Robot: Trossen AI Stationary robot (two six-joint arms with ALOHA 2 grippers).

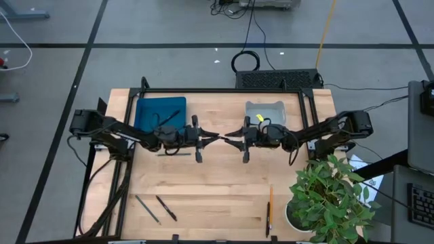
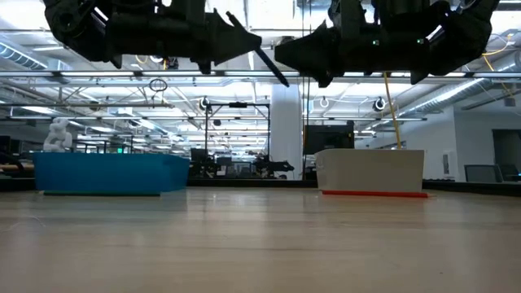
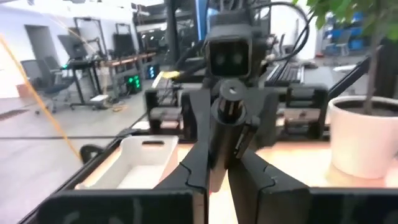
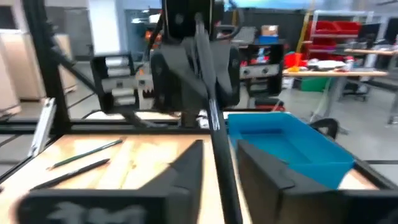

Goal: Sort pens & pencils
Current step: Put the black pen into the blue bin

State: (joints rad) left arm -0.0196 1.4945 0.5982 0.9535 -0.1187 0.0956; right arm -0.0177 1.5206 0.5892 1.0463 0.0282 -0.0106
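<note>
Wooden worktable (image 1: 217, 183) in an open lab, seen from above: two dark robot arms meet over its middle, raised clear of the surface. The left gripper (image 1: 205, 137) is clamped near the middle of a black pen (image 1: 222, 138), which slants in mid-air across to the right gripper (image 1: 239, 140). The right gripper's fingers (image 4: 186, 171) stand apart on either side of the pen's shaft, not pinching it. Behind the arms, a blue tray (image 1: 146, 108) sits on the left side of the table and a white tray (image 1: 266, 108) on the right. Near the front edge lie a second dark pen (image 1: 166, 208) and a slim greenish pencil (image 1: 146, 209), just beside each other. An orange pencil (image 1: 270, 203) lies well apart to the right, near a potted plant (image 1: 329, 193).
</note>
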